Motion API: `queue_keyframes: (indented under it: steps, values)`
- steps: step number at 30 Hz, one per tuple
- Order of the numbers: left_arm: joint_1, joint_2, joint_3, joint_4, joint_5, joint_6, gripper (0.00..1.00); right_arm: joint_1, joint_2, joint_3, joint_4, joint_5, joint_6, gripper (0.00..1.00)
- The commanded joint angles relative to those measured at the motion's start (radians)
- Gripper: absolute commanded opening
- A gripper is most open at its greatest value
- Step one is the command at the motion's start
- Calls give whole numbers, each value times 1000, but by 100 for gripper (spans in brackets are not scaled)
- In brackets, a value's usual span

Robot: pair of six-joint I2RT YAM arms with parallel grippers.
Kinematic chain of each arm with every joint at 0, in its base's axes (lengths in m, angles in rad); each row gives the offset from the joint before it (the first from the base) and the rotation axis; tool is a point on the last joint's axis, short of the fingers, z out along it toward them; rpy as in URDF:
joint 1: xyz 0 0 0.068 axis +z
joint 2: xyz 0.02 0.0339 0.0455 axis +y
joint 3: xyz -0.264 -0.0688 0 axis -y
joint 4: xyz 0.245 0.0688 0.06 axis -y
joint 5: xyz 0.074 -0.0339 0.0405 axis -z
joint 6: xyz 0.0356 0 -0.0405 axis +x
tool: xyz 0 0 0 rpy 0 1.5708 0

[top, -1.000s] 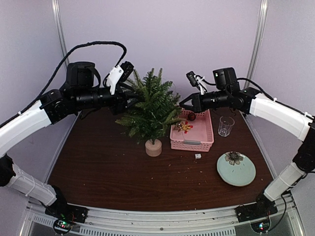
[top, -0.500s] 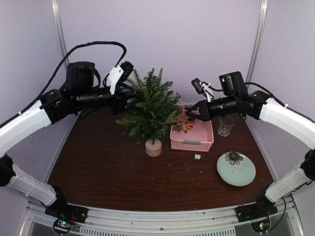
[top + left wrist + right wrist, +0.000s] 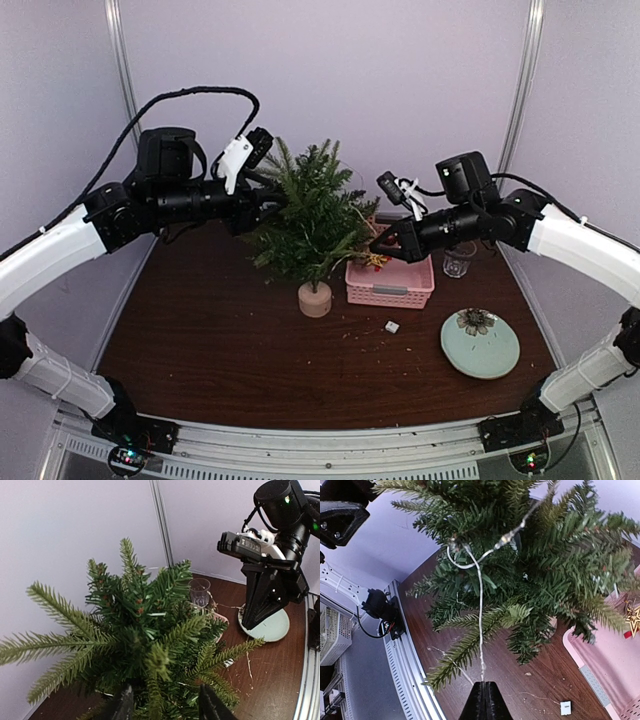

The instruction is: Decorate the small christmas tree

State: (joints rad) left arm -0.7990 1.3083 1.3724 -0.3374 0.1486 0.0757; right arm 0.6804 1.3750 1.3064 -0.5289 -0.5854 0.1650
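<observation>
The small christmas tree (image 3: 315,215) stands on its pale stump (image 3: 315,298) at the table's middle back. From the left, my left gripper (image 3: 272,205) reaches into its upper branches. In the left wrist view its two dark fingers (image 3: 122,705) straddle the foliage (image 3: 150,630), part open. My right gripper (image 3: 378,247) sits just right of the tree, above the pink basket's near left corner. It is shut on a thin white wire (image 3: 480,620) that runs from its tip (image 3: 484,685) up into the branches (image 3: 530,555).
The pink basket (image 3: 390,292) holds a gold star ornament (image 3: 375,260), also seen in the right wrist view (image 3: 634,617). A clear glass (image 3: 460,257) stands right of the basket. A pale green plate (image 3: 495,362) carries a flower-shaped ornament (image 3: 476,320). A small white tag (image 3: 392,326) lies in front of the basket.
My right gripper has come toward the front of the table, still shut on the wire. The white tag slid slightly left and nearer. The tree straightened a little; the left arm held still.
</observation>
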Motion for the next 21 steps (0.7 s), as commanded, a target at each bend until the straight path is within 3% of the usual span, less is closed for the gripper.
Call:
queue_keyframes:
  steps: [1,7,12,16,21]
  values:
    - [6,-13,-23,51,-6,-17,46,6,22,62,20,16,33,0]
    - [-7,-132,-130,67,-33,-3,50,8,64,98,50,32,68,0]
    - [-113,-212,-224,-19,-128,68,53,8,69,96,37,36,58,5]
    - [-209,-263,-336,-24,-219,52,53,8,54,80,34,38,59,29]
    - [-216,-318,-431,26,-285,-17,53,7,-6,67,-8,71,36,57]
